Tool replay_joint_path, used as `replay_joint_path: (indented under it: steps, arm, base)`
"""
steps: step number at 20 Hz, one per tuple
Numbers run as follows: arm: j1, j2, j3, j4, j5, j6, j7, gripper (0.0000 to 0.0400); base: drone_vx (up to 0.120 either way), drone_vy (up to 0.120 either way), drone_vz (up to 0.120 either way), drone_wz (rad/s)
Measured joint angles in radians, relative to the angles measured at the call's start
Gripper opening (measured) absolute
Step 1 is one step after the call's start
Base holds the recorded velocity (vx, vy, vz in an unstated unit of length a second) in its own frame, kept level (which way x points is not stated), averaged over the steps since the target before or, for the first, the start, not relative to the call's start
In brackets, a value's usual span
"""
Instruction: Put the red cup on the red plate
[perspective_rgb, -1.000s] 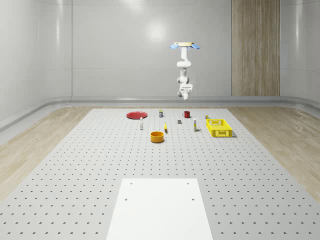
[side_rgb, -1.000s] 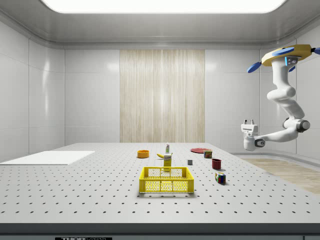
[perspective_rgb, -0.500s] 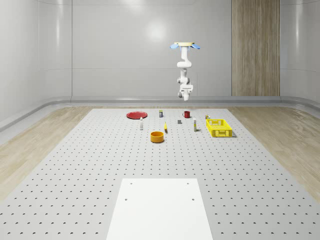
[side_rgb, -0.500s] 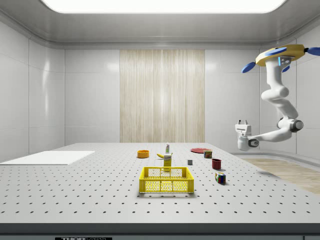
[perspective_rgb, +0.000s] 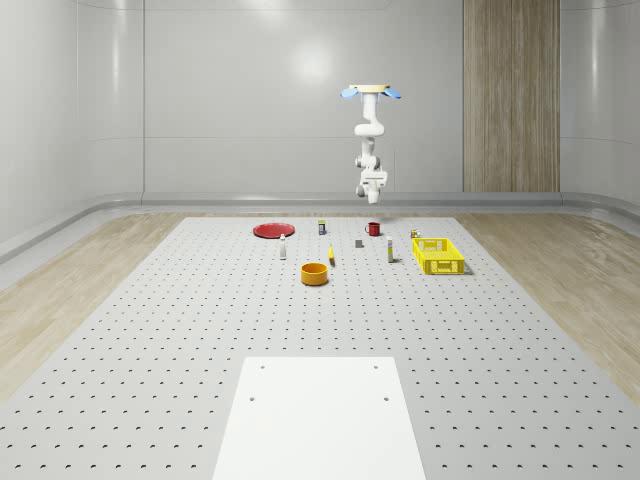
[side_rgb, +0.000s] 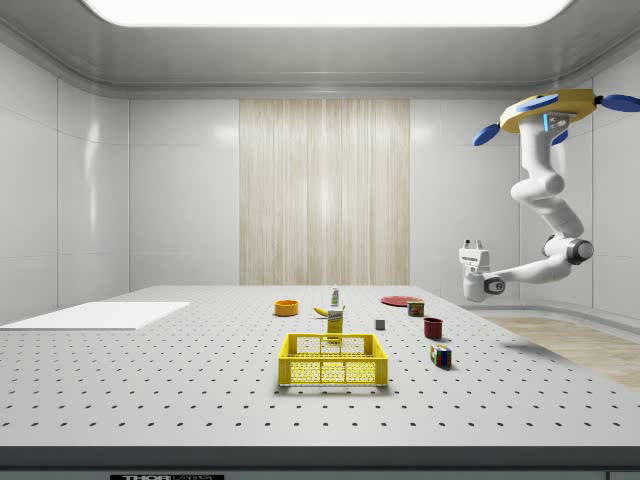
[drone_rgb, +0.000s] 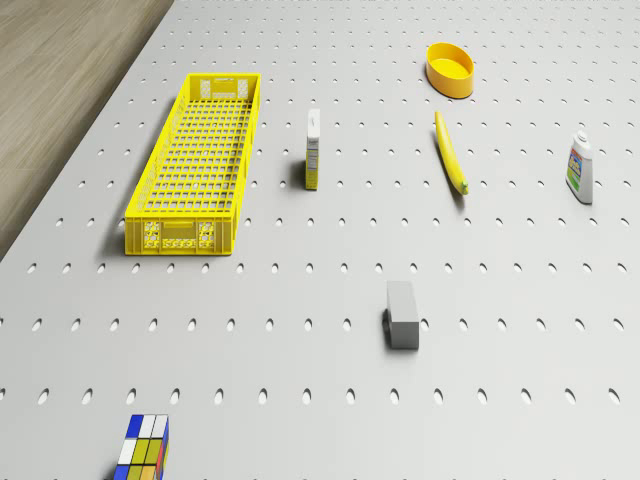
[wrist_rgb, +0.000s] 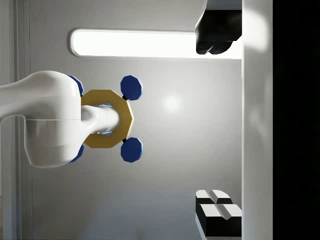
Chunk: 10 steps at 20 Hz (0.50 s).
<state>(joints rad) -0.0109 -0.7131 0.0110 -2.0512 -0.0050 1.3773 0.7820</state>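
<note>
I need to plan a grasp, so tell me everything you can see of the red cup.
The red cup is a small dark red mug, glossy like plastic or ceramic. It stands upright on the perforated table, mouth up, with a handle on the whole-scene view's left side. It lies between the red plate and the yellow basket, apart from both. Nothing touches it; the end effector hangs above, away from it.

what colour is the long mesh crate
Yellow; the crate shows best in the drone view.
</note>
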Motion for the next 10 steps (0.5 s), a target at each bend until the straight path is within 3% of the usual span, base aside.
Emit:
replay_joint_path:
  steps: [10]
  arm:
    - [-0.008,-0.006,0.027,-0.006,-0.037,0.008,0.005,0.0400]
  base:
    - [0.120,0.000,0.000,0.000]
